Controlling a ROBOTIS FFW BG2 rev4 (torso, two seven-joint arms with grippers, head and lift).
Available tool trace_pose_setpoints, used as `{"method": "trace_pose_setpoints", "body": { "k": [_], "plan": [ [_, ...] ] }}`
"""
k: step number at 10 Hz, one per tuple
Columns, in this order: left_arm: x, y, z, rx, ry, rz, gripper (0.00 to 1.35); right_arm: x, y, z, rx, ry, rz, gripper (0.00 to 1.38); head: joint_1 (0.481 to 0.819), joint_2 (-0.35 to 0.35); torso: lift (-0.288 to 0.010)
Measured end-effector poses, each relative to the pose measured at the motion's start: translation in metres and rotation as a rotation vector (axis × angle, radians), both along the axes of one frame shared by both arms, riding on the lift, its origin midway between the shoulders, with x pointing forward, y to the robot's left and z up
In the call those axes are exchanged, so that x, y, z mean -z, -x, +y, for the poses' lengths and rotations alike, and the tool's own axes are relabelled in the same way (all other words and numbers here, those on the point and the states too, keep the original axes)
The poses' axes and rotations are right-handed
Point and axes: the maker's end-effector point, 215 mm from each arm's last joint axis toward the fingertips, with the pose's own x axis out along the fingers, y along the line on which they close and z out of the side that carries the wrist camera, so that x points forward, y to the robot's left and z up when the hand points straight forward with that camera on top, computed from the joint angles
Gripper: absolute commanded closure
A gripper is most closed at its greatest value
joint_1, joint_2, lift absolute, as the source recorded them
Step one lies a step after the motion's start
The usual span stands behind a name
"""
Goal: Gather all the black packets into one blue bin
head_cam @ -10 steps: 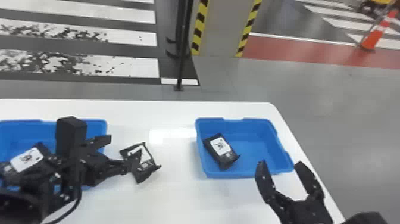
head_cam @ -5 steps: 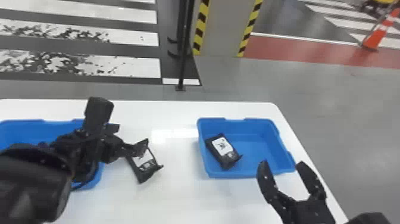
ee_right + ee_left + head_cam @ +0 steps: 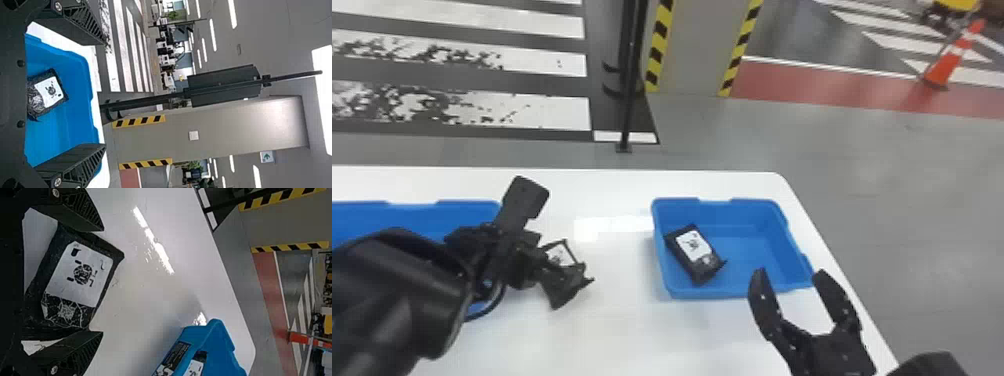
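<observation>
Blue bin point(image 3: 747, 220) by the worktop's point(image 3: 627, 340) right edge has one packet point(image 3: 693, 250) in; another packet point(image 3: 80, 274) still needs binning, the left gripper point(image 3: 102, 281) spread around it. Right gripper point(image 3: 790, 272) gapes empty. Left-hand bin's point(image 3: 467, 212) contents, I can't tell.

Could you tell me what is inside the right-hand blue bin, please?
The right-hand blue bin holds one black packet, label upward, at its left side; what is beneath the packet cannot be seen.
</observation>
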Motion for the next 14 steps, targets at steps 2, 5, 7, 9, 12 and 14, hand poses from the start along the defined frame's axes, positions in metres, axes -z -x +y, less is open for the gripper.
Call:
{"method": "trace_pose_setpoints", "body": {
  "k": [2,5,7,9,12,14],
  "plan": [
    [0.017,0.005,-0.004,0.026,-0.040,0.043,0.10,0.002,-0.001,0.001,-0.002,-0.013,0.001,0.09,0.695,-0.297,-0.110],
    [0.033,0.012,0.008,0.005,-0.076,0.091,0.56,0.004,-0.001,0.001,0.000,-0.021,0.003,0.09,0.695,-0.287,-0.110],
    [0.037,0.015,0.006,0.003,-0.060,0.094,0.99,0.004,-0.001,0.001,-0.001,-0.024,0.002,0.09,0.695,-0.290,-0.110],
    [0.036,0.015,-0.001,0.014,-0.034,0.063,1.21,0.004,-0.001,0.001,-0.001,-0.026,0.003,0.09,0.695,-0.297,-0.110],
    [0.015,0.002,-0.002,0.013,0.032,-0.038,1.21,0.007,0.000,0.001,-0.002,-0.029,0.008,0.09,0.695,-0.295,-0.110],
    [-0.025,-0.011,0.025,-0.051,0.100,-0.128,1.21,0.007,0.001,0.001,-0.003,-0.029,0.009,0.09,0.695,-0.271,-0.110]
  ]
}}
